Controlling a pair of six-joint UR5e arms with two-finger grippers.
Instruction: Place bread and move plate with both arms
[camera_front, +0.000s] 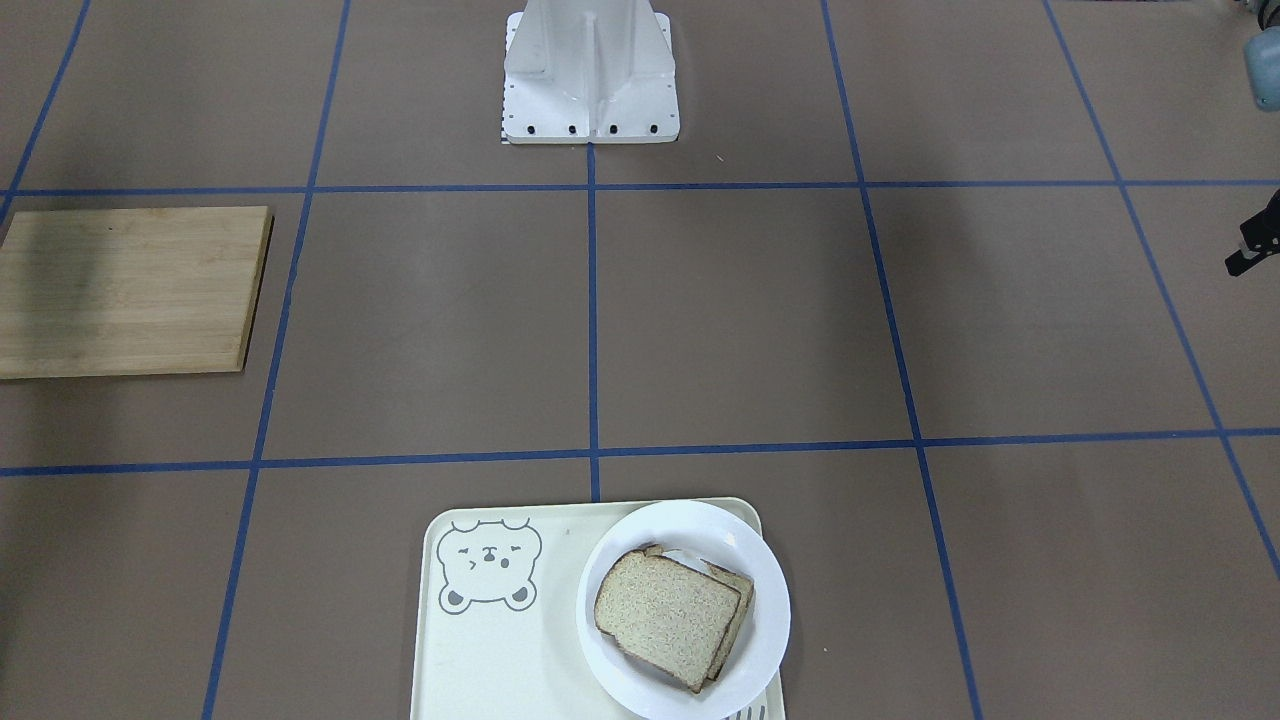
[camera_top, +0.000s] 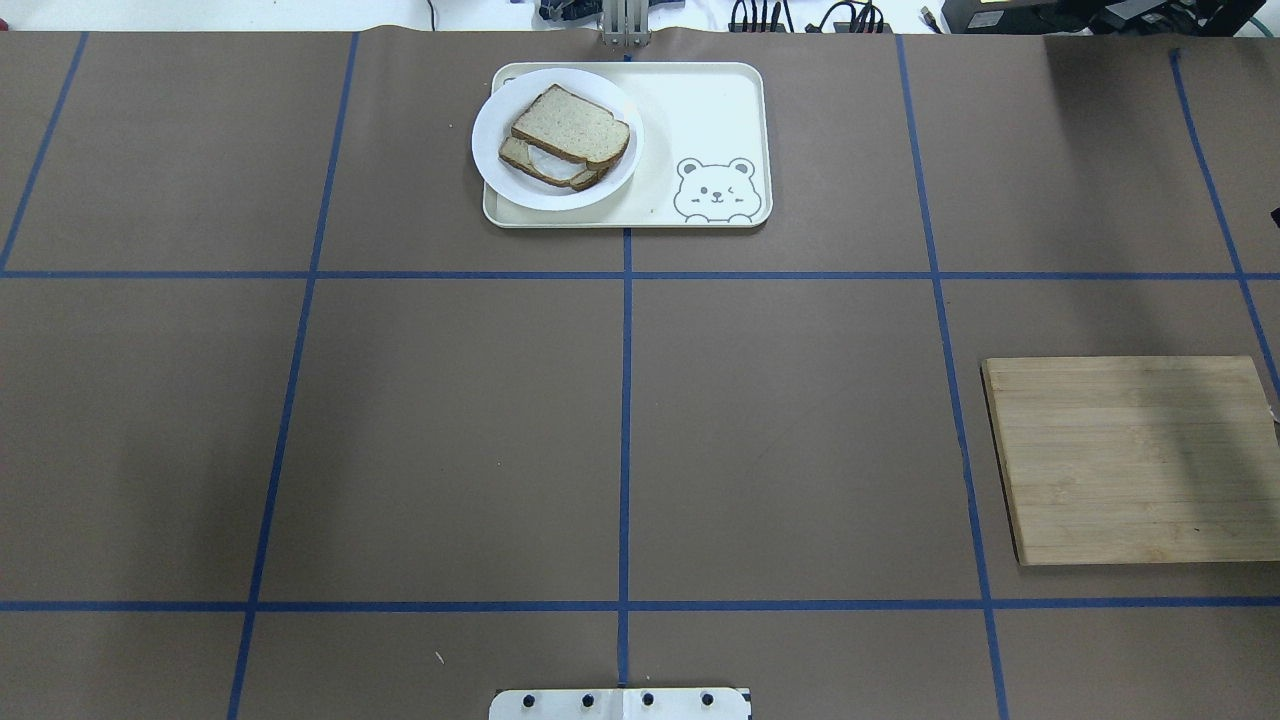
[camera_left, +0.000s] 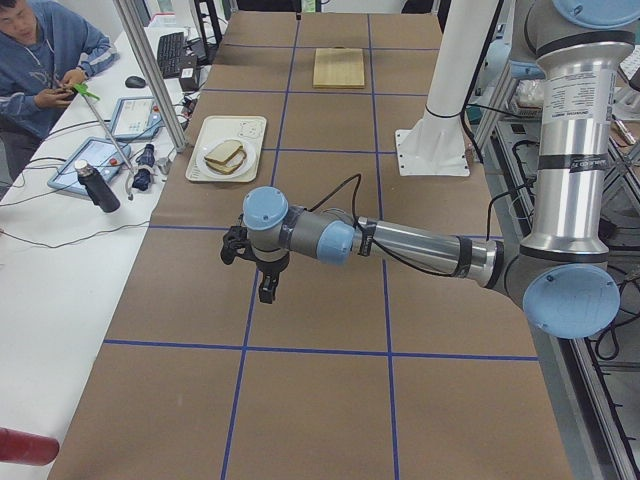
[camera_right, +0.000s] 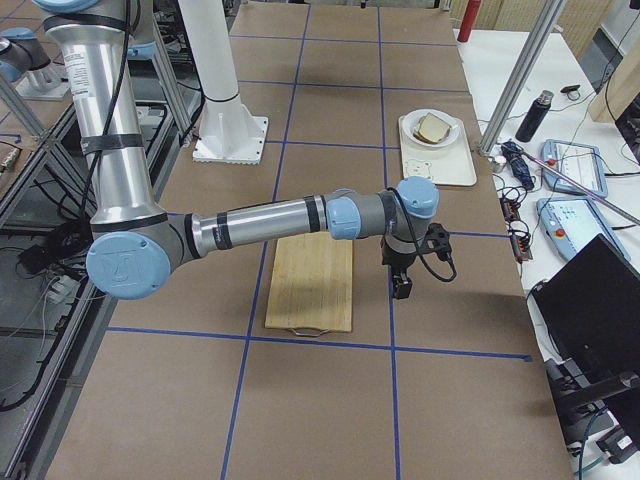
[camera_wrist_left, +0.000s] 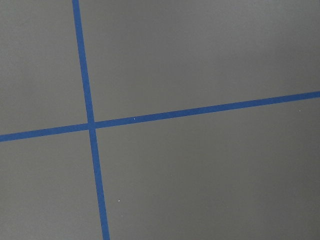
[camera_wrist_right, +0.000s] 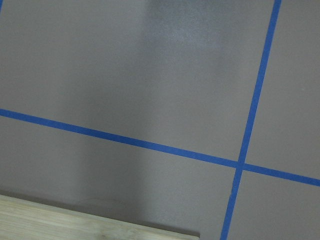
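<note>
The white plate (camera_top: 500, 170) sits on the left part of the cream bear tray (camera_top: 700, 110), overhanging its left edge. The plain bread (camera_top: 572, 126) lies on top of a second slice (camera_top: 530, 160) on the plate, with some white showing between them. The stack also shows in the front view (camera_front: 665, 610). My left gripper (camera_left: 265, 290) hangs over bare table far from the tray. A bit of it shows at the front view's right edge (camera_front: 1252, 248). My right gripper (camera_right: 401, 288) hangs beside the wooden board. Both grippers are open.
A wooden cutting board (camera_top: 1135, 460) lies on the robot's right side; its edge shows in the right wrist view (camera_wrist_right: 90, 222). The white robot base (camera_front: 590, 75) stands at the near middle. An operator (camera_left: 40, 60) sits at a side table with tablets and bottles.
</note>
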